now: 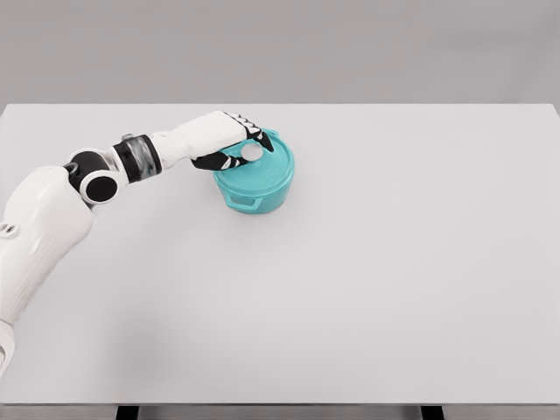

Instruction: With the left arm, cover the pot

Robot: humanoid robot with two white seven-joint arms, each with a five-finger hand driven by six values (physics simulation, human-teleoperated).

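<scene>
A pale grey worktop [367,289] carries a teal pot [256,185] left of centre, unlabelled. The left hand [234,144] pinches the lid's white knob [252,152], hiding the lid's [273,162] left part.

White table [394,289], teal pot [255,185] on it

Pot [256,184] on table [394,280] left of centre, lid [267,160] on pot

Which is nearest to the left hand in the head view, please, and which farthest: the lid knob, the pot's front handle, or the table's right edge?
1. Lid knob, at the fingers of the left hand.
2. Front handle, on the pot, facing the camera.
3. Right edge of the table, far right.
</scene>
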